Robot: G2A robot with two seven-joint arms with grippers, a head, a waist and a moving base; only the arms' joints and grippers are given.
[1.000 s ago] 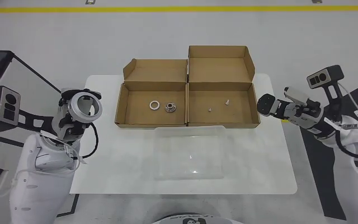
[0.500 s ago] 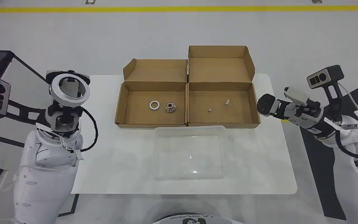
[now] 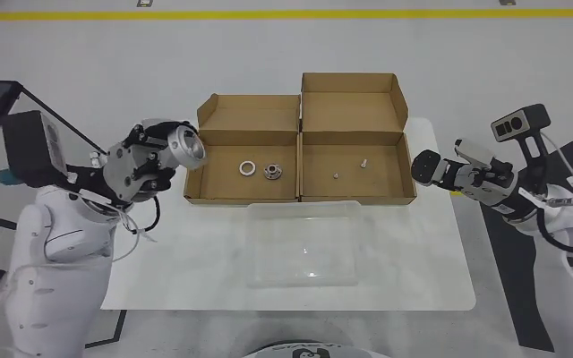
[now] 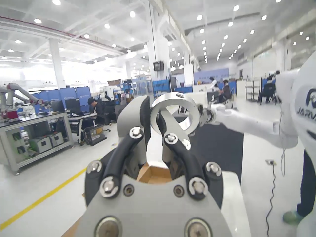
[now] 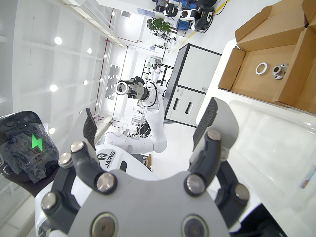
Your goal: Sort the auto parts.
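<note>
My left gripper [image 3: 175, 149] hangs just left of the left cardboard box [image 3: 219, 182], shut on a large silver metal ring [image 3: 186, 146]. In the left wrist view the ring [image 4: 163, 99] is pinched by its wall between the fingers, and the left gripper [image 4: 154, 114] is raised above the box edge. Inside the left box lie a smaller ring [image 3: 247, 167] and a flanged hub [image 3: 273, 169]. The right box [image 3: 385, 182] holds two small screws [image 3: 337, 175]. My right gripper [image 3: 419, 167] sits open and empty off the right box's end, also seen as the right gripper [image 5: 150, 114].
A clear plastic bin [image 3: 303, 243] stands in front of the boxes at the table's middle. Both box lids are folded open towards the back. The white table [image 3: 421, 268] has bare room at its front corners.
My left arm has swung from the table's left edge towards the left box, turning the held ring from face-up to sideways. The right arm has not moved.
</note>
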